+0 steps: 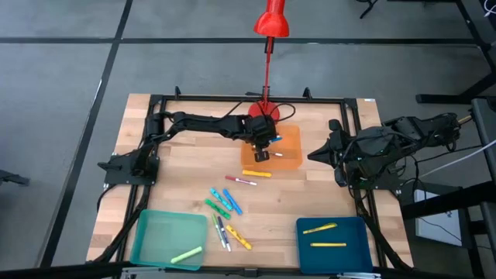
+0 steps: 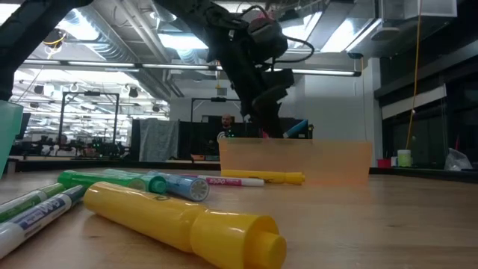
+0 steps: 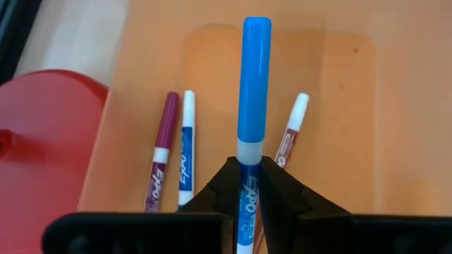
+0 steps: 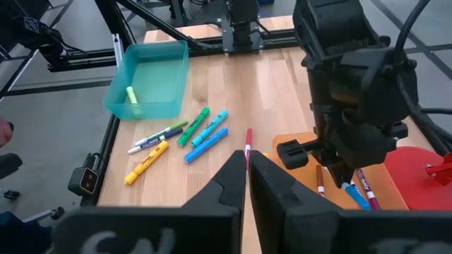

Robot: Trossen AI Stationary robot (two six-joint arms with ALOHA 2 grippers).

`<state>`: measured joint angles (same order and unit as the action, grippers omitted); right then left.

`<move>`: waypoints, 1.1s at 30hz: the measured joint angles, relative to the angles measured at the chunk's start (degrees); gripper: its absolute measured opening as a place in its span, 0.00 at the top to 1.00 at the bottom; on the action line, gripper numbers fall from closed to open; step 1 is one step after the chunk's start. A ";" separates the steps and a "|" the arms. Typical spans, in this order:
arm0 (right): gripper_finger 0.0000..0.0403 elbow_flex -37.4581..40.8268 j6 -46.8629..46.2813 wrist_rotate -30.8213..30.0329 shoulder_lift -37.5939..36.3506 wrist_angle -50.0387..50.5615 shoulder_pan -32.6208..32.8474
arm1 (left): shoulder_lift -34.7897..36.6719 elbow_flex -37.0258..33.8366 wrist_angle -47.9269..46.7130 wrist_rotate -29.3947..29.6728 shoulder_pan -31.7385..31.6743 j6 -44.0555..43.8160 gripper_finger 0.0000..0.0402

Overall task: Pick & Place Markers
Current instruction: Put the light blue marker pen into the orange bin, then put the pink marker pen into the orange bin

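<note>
Blue marker pinched in the left gripper over the orange tray; next: lower, let go. Right gripper pressed together, idle at the right.

Two matte-black jointed arms trailing black cables.

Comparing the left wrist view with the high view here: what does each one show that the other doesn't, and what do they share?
Only the left wrist view shows the grip plainly: the left tool shut on a blue marker, with three more pens lying flat below it, a purple marker among them. Only the high view shows the teal tray, the blue tray, the loose markers on the table and the right tool waiting at the right side. Both show the orange tray under the left tool.
</note>
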<state>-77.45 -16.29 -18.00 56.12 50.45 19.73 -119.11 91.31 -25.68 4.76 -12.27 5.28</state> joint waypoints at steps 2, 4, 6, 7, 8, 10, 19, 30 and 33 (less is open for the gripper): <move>0.95 0.00 0.00 0.00 0.02 0.00 0.00 | 0.02 0.00 0.20 -0.20 0.00 -0.02 0.94; 0.95 0.00 0.02 0.00 0.02 0.00 0.00 | 0.02 0.00 0.02 -0.16 0.00 -0.05 0.93; 0.95 0.00 0.14 0.00 0.02 0.00 0.00 | 0.02 0.00 -0.28 -0.03 0.00 -0.07 0.92; 0.95 0.00 0.20 0.00 0.01 0.00 0.00 | 0.02 0.00 -0.26 -0.03 0.00 -0.10 0.91; 0.95 0.00 0.22 0.00 0.02 0.00 0.00 | 0.02 0.00 -0.35 0.01 0.00 -0.15 0.90; 0.95 0.00 0.22 0.00 0.02 0.00 0.00 | 0.02 0.00 -0.55 0.05 0.00 -0.15 0.89; 0.95 0.00 0.24 0.00 0.02 0.02 0.00 | 0.02 0.42 -1.82 0.09 0.30 -0.02 0.83; 0.95 0.00 0.46 0.00 0.02 0.07 0.00 | 0.12 9.22 -13.98 0.65 1.45 2.90 0.76; 0.95 0.00 0.44 0.00 0.01 0.07 0.00 | 0.35 12.96 -18.61 0.63 2.45 3.02 0.75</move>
<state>-77.45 -15.86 -18.00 56.13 50.52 19.73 -118.76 104.27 -44.29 5.39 -9.82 8.29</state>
